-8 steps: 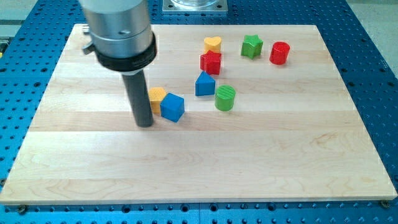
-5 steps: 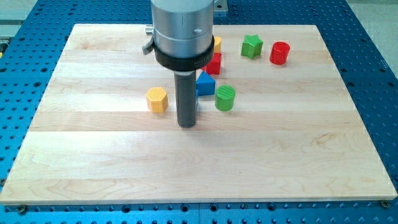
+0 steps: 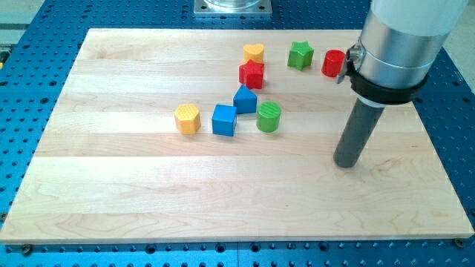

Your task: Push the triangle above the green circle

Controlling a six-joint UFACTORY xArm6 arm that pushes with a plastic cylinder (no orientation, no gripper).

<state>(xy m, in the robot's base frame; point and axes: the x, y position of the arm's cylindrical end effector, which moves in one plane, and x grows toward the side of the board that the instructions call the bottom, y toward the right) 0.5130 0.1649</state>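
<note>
The blue triangle [image 3: 245,99] sits mid-counter, just up-left of the green circle [image 3: 269,117], with a blue cube [image 3: 224,120] touching its lower left. No writing shows. My tip [image 3: 345,163] stands upright, well right of them; no pincer appears.

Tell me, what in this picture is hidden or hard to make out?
- Red cylinder, camera view: its right side is hidden behind the arm's metal body.
- Arm's metal body, camera view: cut off by the view's top edge, so nothing above it shows.
- Blue triangle block, camera view: whether it touches the blue cube cannot be told.
- My tip shows clearly, right of the green cylinder, touching no block.
</note>
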